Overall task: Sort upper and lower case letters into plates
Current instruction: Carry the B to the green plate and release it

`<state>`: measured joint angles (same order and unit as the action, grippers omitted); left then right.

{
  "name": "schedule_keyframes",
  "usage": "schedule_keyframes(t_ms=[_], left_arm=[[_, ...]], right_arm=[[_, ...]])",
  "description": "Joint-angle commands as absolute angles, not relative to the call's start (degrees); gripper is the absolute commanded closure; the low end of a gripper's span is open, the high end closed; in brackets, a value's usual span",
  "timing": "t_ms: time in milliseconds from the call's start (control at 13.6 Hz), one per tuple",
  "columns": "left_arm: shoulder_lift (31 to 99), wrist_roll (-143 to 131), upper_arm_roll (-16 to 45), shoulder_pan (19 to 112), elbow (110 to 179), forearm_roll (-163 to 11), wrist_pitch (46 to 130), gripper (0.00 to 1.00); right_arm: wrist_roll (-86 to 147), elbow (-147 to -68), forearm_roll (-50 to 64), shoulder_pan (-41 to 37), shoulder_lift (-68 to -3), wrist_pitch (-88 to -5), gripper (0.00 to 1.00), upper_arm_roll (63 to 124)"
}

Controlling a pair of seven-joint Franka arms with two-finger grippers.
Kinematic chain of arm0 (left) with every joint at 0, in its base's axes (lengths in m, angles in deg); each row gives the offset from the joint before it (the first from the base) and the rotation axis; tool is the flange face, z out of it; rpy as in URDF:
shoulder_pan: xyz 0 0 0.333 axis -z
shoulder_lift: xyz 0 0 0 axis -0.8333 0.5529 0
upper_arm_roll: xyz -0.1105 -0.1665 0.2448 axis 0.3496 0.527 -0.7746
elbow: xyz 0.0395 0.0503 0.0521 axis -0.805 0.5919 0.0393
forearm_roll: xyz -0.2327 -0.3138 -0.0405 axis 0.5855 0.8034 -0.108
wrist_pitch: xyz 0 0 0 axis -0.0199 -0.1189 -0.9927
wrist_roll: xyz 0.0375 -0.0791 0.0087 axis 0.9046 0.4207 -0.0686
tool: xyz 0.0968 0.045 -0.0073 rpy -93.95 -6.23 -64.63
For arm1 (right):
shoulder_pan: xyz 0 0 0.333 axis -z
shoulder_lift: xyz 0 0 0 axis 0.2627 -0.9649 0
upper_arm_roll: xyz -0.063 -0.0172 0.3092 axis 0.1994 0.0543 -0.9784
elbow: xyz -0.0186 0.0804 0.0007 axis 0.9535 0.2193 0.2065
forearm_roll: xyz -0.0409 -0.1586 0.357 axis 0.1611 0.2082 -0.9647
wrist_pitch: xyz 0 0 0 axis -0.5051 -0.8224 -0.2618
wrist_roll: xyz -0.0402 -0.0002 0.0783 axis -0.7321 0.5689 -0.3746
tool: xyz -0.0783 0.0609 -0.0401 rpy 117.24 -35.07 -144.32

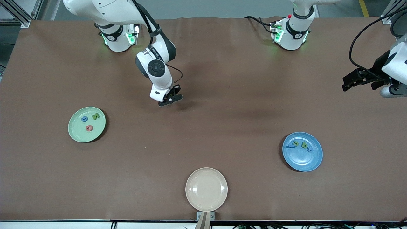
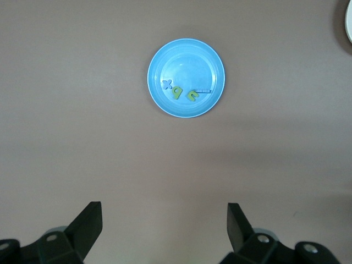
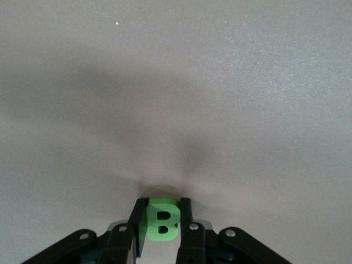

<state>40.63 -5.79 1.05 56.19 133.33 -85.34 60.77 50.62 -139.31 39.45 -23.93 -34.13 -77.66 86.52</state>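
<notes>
My right gripper (image 1: 171,100) is low at the table, between the robots' bases and the pale mint green plate (image 1: 78,132). It is shut on a bright green letter B (image 3: 163,221), which stands upright between the two black fingers (image 3: 185,220). The mint plate holds a blue, a green and a red letter (image 1: 89,128). Toward the left arm's end lies the blue plate (image 1: 302,160), also seen in the left wrist view (image 2: 186,55), with green and blue letters (image 2: 177,93) in it. My left gripper (image 1: 349,83) waits open and empty in the air at that end (image 2: 165,212).
A beige-cream plate (image 1: 206,189) with nothing in it sits at the table's edge nearest the front camera, and its rim shows in the left wrist view (image 2: 348,22). Brown cloth (image 1: 222,121) covers the table. Cables hang by the left arm (image 1: 353,47).
</notes>
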Motion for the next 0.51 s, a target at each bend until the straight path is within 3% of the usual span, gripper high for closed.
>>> schedule_keyframes(t_ms=[0,147,441], left_arm=[[39.32,-4.82,1.0,56.0,134.27,-84.55,61.4,0.0],[39.32,-4.82,1.0,56.09,134.27,-84.47,61.4,0.0],[39.32,-4.82,0.92,56.0,134.44,-84.55,60.97,0.0]], right_arm=[[54.53,-140.79,38.47,-24.23,-32.15,-76.78,0.95,86.19],[54.56,-140.44,38.47,-22.57,-25.68,-68.2,0.95,86.8],[39.42,-140.35,38.99,-8.02,-11.69,-51.48,0.95,86.8]])
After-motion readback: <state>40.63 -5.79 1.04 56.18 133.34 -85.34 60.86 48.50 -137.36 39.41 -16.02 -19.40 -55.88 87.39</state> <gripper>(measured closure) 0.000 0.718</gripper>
